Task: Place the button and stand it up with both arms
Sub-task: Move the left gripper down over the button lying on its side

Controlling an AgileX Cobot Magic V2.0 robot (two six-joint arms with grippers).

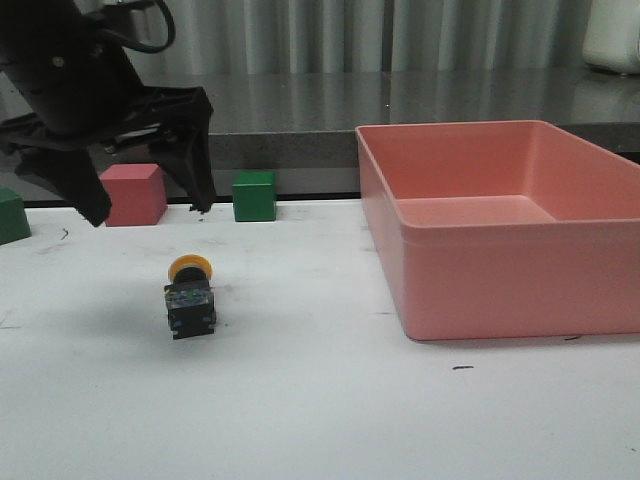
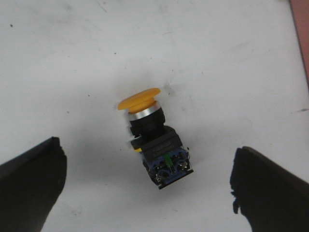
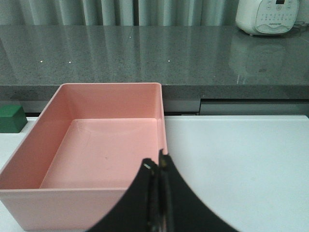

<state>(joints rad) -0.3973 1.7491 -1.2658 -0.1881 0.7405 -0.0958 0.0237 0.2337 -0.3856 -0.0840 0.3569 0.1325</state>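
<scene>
The button (image 1: 189,296) lies on its side on the white table, its yellow cap toward the back and its black body toward the front. In the left wrist view the button (image 2: 153,136) lies between the two spread fingers, touching neither. My left gripper (image 1: 150,212) is open and hangs above and behind the button. My right gripper (image 3: 157,165) is shut and empty, seen only in its wrist view, by the near right corner of the pink bin (image 3: 91,193).
The large pink bin (image 1: 480,300) stands on the right half of the table. A red cube (image 1: 133,194) and a green cube (image 1: 254,195) sit at the back; another green cube (image 1: 12,216) sits at the left edge. A grey counter runs behind.
</scene>
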